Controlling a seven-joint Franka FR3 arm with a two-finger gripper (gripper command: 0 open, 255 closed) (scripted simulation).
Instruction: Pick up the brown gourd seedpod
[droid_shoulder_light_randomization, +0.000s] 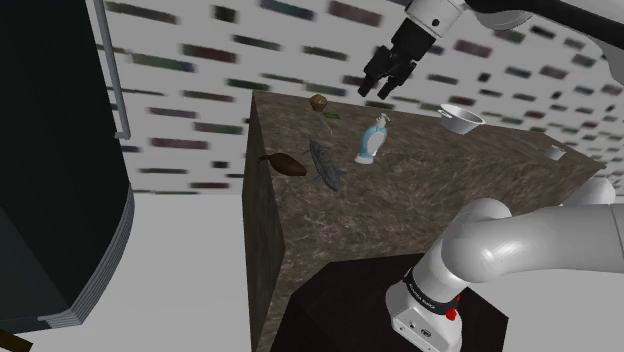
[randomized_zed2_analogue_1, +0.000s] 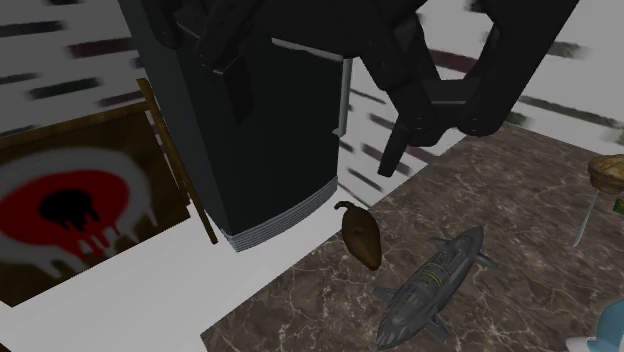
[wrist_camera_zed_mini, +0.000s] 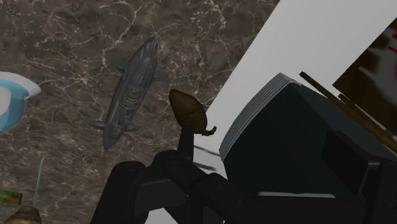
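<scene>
The brown gourd seedpod (droid_shoulder_light_randomization: 283, 163) lies on the dark marbled table (droid_shoulder_light_randomization: 420, 210), close to its edge at the shoulder view's left. It is teardrop-shaped with a curled stem (randomized_zed2_analogue_1: 362, 235) (wrist_camera_zed_mini: 188, 109). My black gripper (droid_shoulder_light_randomization: 382, 85) hangs open and empty well above the table, up and to the right of the seedpod in the shoulder view. In the second exterior view the gripper (randomized_zed2_analogue_1: 315, 140) stands high over the seedpod with its fingers wide apart. One black finger (wrist_camera_zed_mini: 186, 143) shows just short of the seedpod in the wrist view.
A grey airship-like model (droid_shoulder_light_randomization: 325, 165) lies right beside the seedpod. A blue and white bottle (droid_shoulder_light_randomization: 372, 140), a small brown round thing (droid_shoulder_light_randomization: 318, 102) and a white cup (droid_shoulder_light_randomization: 461, 118) stand farther back. A tall dark cabinet (randomized_zed2_analogue_1: 270, 120) stands off the table's edge.
</scene>
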